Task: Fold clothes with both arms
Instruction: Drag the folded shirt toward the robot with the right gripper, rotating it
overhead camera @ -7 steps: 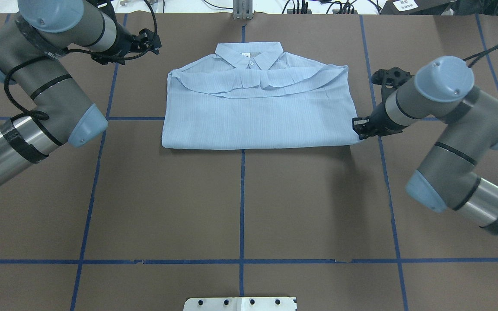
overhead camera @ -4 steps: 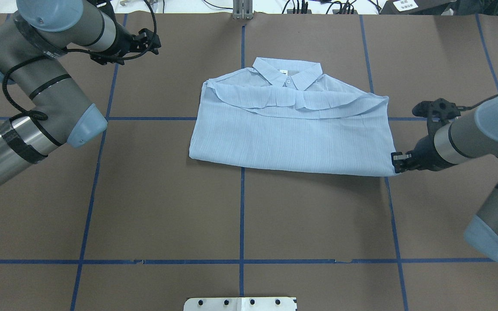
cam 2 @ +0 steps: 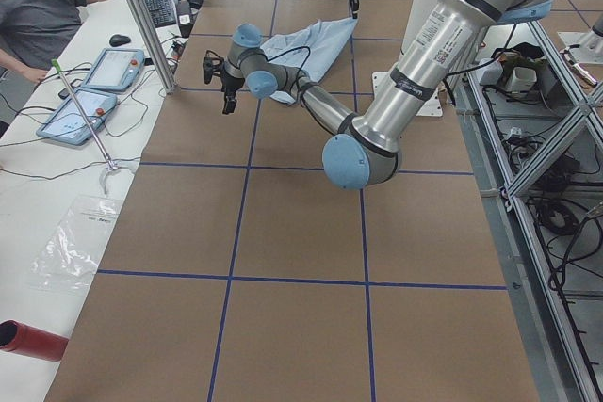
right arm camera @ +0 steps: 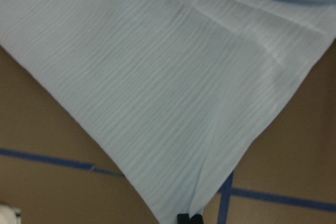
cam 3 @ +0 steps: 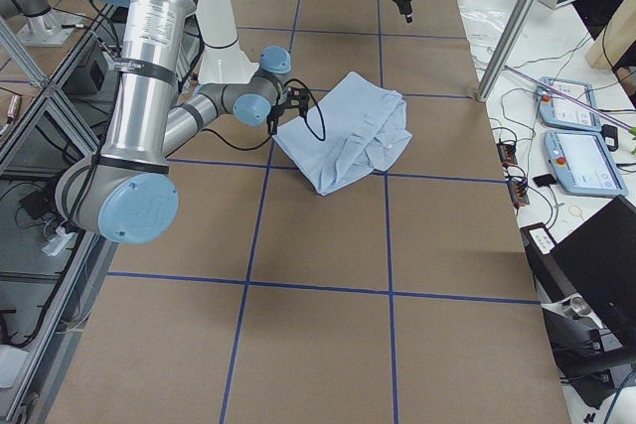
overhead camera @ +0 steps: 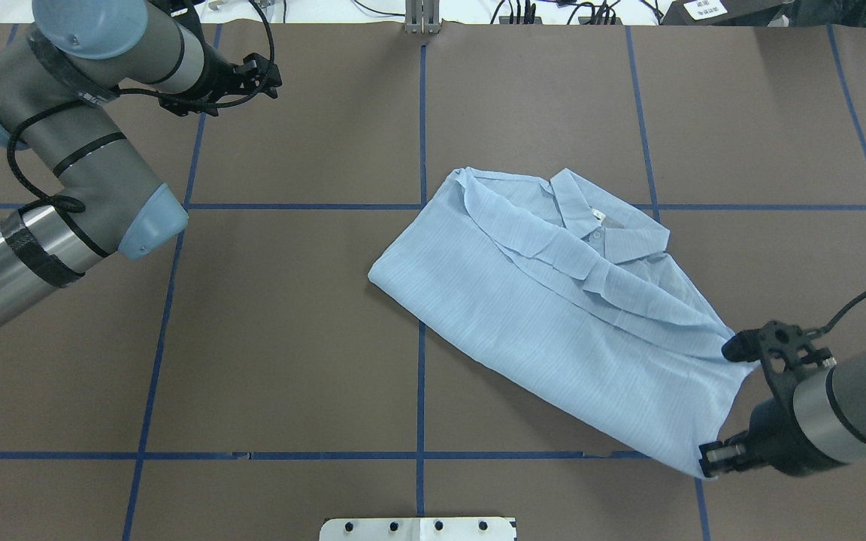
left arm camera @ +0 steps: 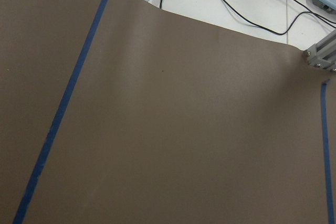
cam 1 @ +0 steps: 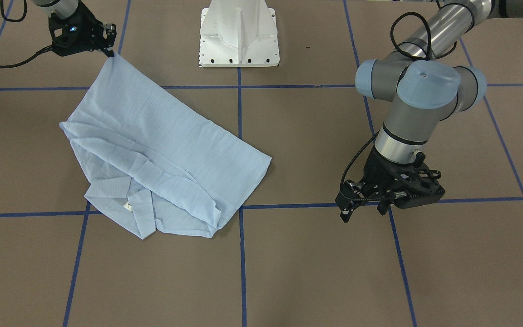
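The clothes are one pale-blue shirt (overhead camera: 553,330), folded into a rough rectangle and lying askew on the brown table, collar (overhead camera: 606,225) on top at its far side. My right gripper (overhead camera: 707,457) is shut on the shirt's near right corner, low over the table. The right wrist view shows the cloth (right arm camera: 157,77) fanning out from the pinched fingertips (right arm camera: 189,217). In the front-facing view this gripper (cam 1: 111,52) holds the corner at top left, with the shirt (cam 1: 152,145) stretched away from it. My left gripper (overhead camera: 274,77) hangs open and empty at the far left, well away from the shirt; it also shows in the front-facing view (cam 1: 362,211).
Blue tape lines (overhead camera: 420,376) grid the brown table. The white pedestal base (cam 1: 239,41) stands at the robot's edge. Beyond the far edge, a bench holds tablets (cam 2: 94,82) and cables, and a person (cam 2: 42,16) sits there. The left wrist view shows bare table (left arm camera: 184,129).
My right gripper has pulled the shirt's corner toward the robot and rightward. The shirt slid with it and turned from square to diagonal. The left arm barely moved.
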`<state>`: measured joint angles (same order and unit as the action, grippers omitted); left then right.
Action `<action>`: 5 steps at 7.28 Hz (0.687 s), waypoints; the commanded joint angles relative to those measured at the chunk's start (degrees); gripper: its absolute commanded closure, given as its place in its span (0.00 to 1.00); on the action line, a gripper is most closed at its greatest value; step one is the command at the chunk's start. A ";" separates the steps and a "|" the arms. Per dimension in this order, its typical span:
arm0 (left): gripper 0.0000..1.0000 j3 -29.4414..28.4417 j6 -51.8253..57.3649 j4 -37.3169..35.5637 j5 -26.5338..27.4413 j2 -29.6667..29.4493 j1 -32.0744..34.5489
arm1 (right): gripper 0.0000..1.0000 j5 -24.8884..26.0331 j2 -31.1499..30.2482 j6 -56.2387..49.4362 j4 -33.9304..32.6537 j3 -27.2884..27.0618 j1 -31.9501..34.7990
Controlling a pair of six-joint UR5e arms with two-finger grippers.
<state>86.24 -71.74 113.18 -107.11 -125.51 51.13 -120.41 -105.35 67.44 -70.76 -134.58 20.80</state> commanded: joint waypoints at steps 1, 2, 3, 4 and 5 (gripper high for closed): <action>0.00 0.07 0.02 0.28 -0.03 -0.08 -0.15 | 1.00 -0.44 -0.99 1.72 0.01 -1.48 -9.70; 0.00 0.07 0.02 0.37 -0.03 -0.09 -0.24 | 0.58 -0.53 -0.82 3.21 -0.08 -1.30 -10.51; 0.00 0.07 0.11 0.63 -0.12 -0.17 -0.42 | 0.01 -0.10 0.57 5.92 0.00 -1.22 -10.52; 0.00 0.07 0.20 0.81 -0.29 -0.26 -1.38 | 0.00 0.34 3.98 5.94 0.01 -0.52 -6.78; 0.00 0.59 0.11 0.64 -0.38 -0.61 -3.12 | 0.00 0.35 9.58 5.94 0.01 1.58 0.39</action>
<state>86.44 -71.61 113.85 -107.35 -125.81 49.72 -120.25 -101.42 72.99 -70.76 -134.89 14.50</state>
